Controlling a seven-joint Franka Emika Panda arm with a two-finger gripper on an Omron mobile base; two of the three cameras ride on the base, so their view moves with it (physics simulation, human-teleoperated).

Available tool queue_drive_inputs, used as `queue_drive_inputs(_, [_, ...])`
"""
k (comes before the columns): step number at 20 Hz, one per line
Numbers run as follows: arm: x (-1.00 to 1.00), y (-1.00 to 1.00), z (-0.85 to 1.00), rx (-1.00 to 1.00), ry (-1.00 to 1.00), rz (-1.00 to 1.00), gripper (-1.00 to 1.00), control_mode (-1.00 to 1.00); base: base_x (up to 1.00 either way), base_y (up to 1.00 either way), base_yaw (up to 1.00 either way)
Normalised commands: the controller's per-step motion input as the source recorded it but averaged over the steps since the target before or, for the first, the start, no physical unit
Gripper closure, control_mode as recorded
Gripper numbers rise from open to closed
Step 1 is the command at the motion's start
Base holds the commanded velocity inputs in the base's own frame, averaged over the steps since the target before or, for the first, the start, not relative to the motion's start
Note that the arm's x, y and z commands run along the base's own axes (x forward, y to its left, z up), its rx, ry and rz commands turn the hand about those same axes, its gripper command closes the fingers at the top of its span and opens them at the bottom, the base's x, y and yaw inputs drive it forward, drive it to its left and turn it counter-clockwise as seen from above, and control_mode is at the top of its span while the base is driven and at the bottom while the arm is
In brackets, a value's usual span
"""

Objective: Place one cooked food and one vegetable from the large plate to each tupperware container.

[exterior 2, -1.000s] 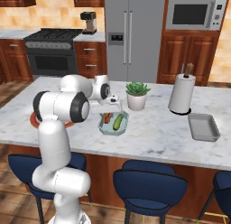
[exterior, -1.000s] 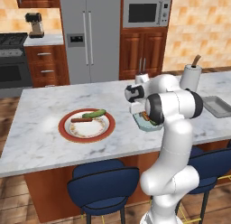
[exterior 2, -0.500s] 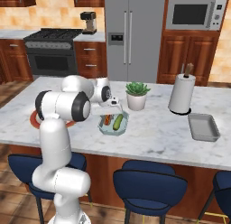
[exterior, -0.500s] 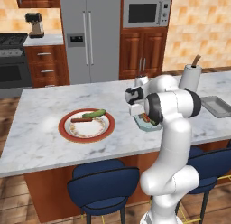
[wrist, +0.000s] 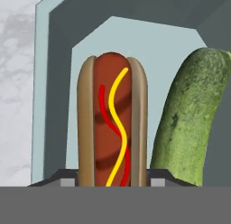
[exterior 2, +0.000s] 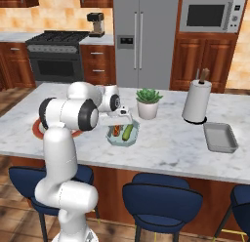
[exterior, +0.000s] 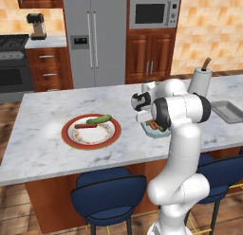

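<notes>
In the pale teal container [wrist: 135, 42] the sausage in a bun [wrist: 113, 123] lies beside a cucumber [wrist: 191, 114], and the tool [wrist: 113, 182] seems to pinch the bun, though its tips are mostly hidden. On the surface [exterior: 42, 149], the large plate [exterior: 91, 131] carries a plain sausage [exterior: 85, 126] and another cucumber [exterior: 98, 119].

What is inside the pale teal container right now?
The teal container holds a sausage in a bun and a cucumber side by side. The bun's near end is hidden at the hand view's bottom edge.

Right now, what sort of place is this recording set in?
A rendered home kitchen: a steel fridge, a wall microwave, a gas stove, and a marble island counter with blue stools tucked under it.
</notes>
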Motion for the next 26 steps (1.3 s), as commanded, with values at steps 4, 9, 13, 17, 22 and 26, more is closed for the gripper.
queue_drive_inputs(4, [0.0, 0.01, 0.09, -0.05, 0.01, 0.0, -1.0, -1.0, 0.0, 0.0, 0.0])
queue_drive_inputs(9, [0.0, 0.0, 0.26, -0.09, 0.0, 0.0, -1.0, -1.0, 0.0, 0.0, 0.0])
queue_drive_inputs(13, [-0.02, 0.0, 0.37, 0.0, 0.0, 0.0, -1.0, -1.0, 0.0, 0.0, 0.0])
queue_drive_inputs(17, [-0.09, 0.19, 0.62, 0.05, -0.01, -0.1, -1.0, -1.0, 0.0, 0.0, 0.0])
queue_drive_inputs(22, [-0.71, 0.26, 0.35, 0.28, -0.04, 0.06, -1.0, -1.0, 0.0, 0.0, 0.0])
queue_drive_inputs(26, [-0.59, 0.54, 0.08, 0.33, -0.17, 0.31, -1.0, -1.0, 0.0, 0.0, 0.0])
